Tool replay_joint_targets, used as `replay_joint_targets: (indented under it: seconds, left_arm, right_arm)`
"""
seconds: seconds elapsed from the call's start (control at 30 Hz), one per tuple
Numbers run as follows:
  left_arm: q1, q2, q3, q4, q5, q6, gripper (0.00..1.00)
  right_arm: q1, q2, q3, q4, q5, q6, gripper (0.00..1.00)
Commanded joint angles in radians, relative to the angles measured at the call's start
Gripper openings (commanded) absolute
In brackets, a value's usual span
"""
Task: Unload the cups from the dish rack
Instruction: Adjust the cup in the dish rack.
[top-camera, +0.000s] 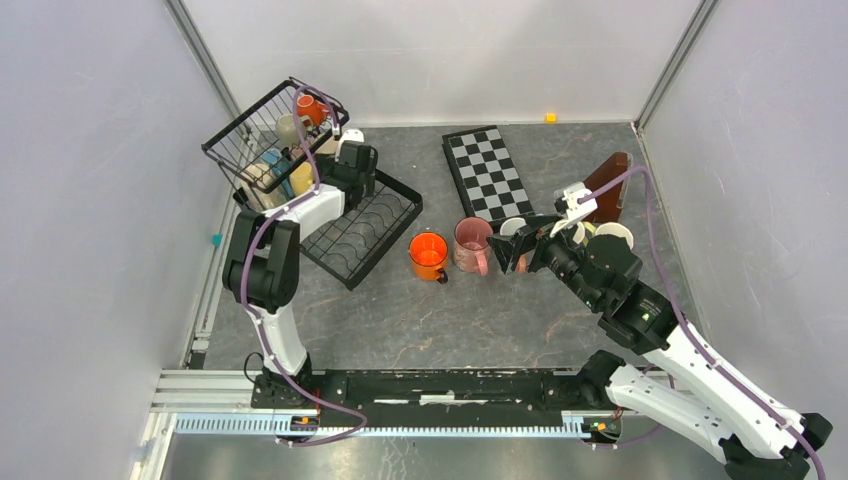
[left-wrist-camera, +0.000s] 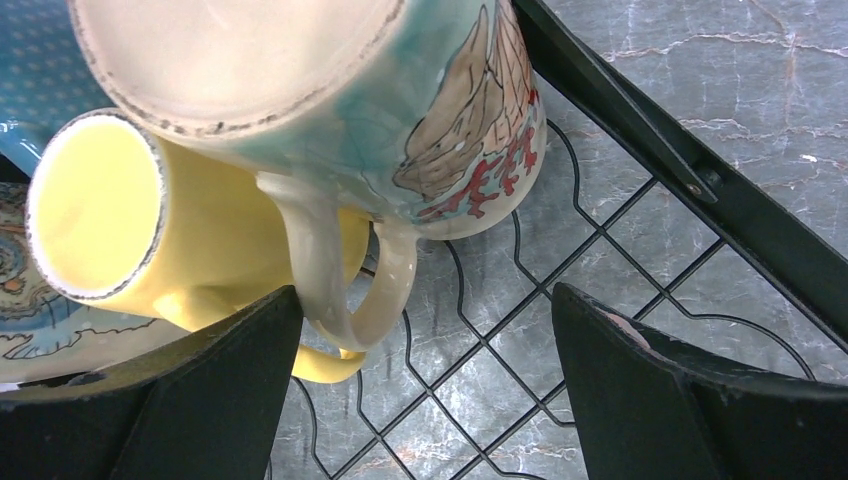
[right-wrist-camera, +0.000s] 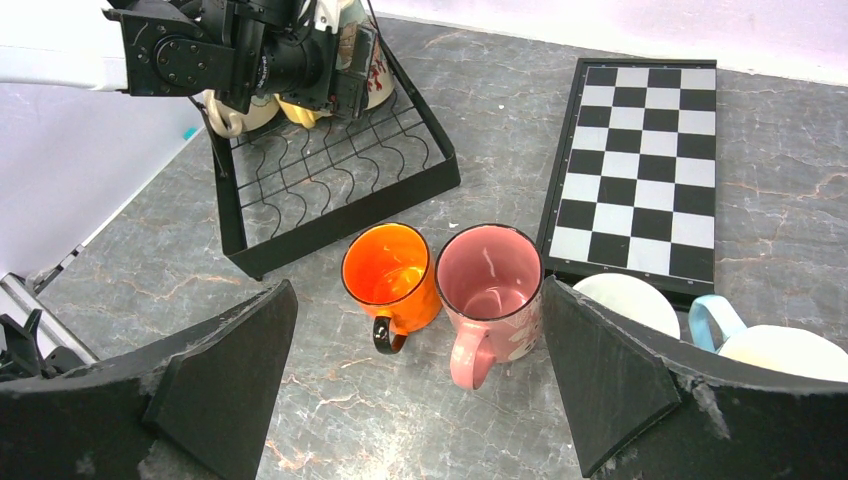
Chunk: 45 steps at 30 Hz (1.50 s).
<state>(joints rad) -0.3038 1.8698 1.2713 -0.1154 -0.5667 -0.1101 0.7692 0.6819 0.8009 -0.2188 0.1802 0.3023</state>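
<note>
- Black wire dish rack (top-camera: 385, 215) stands at the far left of a grey marbled table (top-camera: 400, 320). Its tall basket part (top-camera: 245, 135) is crowded with ceramic mugs, an orange one (top-camera: 311, 108) uppermost.
- Left gripper (top-camera: 352, 160) reaches in where the rack's flat tray meets the basket. The wrist view shows its black fingers (left-wrist-camera: 230, 400) spread wide with nothing gripped.
- Ahead of those fingers, a teal-and-cream painted mug (left-wrist-camera: 420, 110) stands upside down against a pale yellow mug (left-wrist-camera: 190, 230), over the rack's wire floor (left-wrist-camera: 480, 350). The painted mug's cream handle (left-wrist-camera: 335, 280) hangs just beside the finger at the picture's left; whether they touch cannot be told.
- Two mugs stand upright on the table just to the right of the rack, side by side: a glossy orange mug (right-wrist-camera: 392, 275) with a black handle and a pink mug (right-wrist-camera: 490, 285) with a dark rim.
- Right gripper (right-wrist-camera: 418, 300) hovers near this pair, its fingers wide apart and holding nothing.
- To the right of the pink mug are a white cup (right-wrist-camera: 630, 300) and a cream cup (right-wrist-camera: 790, 350) with a light blue handle, both at the near edge of a black-and-white checkerboard (right-wrist-camera: 640, 150).
</note>
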Motion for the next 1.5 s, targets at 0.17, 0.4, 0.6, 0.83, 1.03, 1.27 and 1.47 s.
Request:
replay_joint_targets:
  seconds: [0.17, 0.4, 0.6, 0.83, 1.03, 1.27, 1.47]
  left_arm:
    - [0.003, -0.008, 0.02, 0.054, 0.081, -0.024, 1.0]
    - [-0.006, -0.049, -0.014, 0.083, 0.115, -0.045, 0.94]
    - [-0.006, -0.026, -0.003, 0.082, 0.07, -0.074, 0.79]
    - [-0.004, -0.001, 0.007, 0.081, -0.002, -0.113, 0.61]
    - [-0.004, 0.016, 0.011, 0.091, -0.039, -0.117, 0.48]
    - [-0.004, 0.007, 0.018, 0.087, -0.023, -0.124, 0.28]
    - [-0.007, -0.045, -0.015, 0.084, -0.005, -0.141, 0.1]
  right_arm:
    - [-0.004, -0.004, -0.004, 0.022, -0.003, 0.009, 0.98]
    - [-0.004, -0.006, -0.019, 0.032, -0.007, 0.02, 0.98]
    - [-0.004, -0.007, -0.02, 0.028, -0.008, 0.02, 0.98]
    - [-0.004, -0.012, -0.024, 0.015, -0.002, 0.015, 0.98]
    - [-0.004, -0.012, -0.032, 0.012, -0.001, 0.015, 0.98]
    - [-0.004, -0.013, -0.042, 0.016, 0.0, 0.016, 0.98]
    - [-0.004, -0.008, -0.055, 0.026, -0.009, 0.021, 0.98]
